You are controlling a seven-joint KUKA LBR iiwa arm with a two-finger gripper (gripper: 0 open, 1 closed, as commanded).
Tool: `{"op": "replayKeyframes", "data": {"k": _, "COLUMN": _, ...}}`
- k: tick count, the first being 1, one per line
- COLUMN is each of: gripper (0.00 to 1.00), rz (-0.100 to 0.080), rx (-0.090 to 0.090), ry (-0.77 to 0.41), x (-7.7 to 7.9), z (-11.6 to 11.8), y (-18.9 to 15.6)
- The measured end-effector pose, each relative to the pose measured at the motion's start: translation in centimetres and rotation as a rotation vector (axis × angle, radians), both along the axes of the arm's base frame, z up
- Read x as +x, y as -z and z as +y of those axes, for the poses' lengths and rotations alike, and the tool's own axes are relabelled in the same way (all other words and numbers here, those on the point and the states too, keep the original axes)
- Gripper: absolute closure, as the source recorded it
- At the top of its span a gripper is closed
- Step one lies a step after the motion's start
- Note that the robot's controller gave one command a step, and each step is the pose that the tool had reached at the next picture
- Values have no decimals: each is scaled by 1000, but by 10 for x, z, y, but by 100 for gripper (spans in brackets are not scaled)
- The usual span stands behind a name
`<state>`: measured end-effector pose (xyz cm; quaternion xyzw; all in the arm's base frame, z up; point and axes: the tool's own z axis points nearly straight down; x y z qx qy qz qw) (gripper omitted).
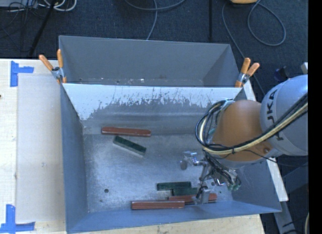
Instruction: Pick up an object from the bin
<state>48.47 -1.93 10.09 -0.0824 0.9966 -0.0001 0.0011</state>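
My gripper [202,191] reaches down at the bin's near right, below the orange wrist cover. Its dark fingertips sit right over a short reddish-brown bar [187,198] that lies flat near the front wall. A small dark green block [173,185] lies just left of the fingertips. A longer brown bar [158,205] rests along the front wall, to the lower left. Whether the fingers are round the short bar I cannot make out.
Toward the bin's back left lie another long brown bar [126,132] and a dark green brush-like block [129,145]. The arm and its cables cover the bin's right side.
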Motion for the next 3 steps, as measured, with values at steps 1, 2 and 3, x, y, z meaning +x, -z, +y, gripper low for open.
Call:
{"op": "replayKeyframes", "data": {"k": 1, "gripper": 0, "rz": 2, "rx": 1, "ry": -171, "x": 7, "z": 33, "y": -1}}
{"op": "replayKeyframes", "data": {"k": 2, "gripper": 0, "rz": 7, "rx": 1, "ry": -173, "x": 6, "z": 20, "y": 33}}
{"op": "replayKeyframes", "data": {"k": 3, "gripper": 0, "rz": 4, "rx": 0, "ry": -174, "x": 6, "z": 20, "y": 33}}
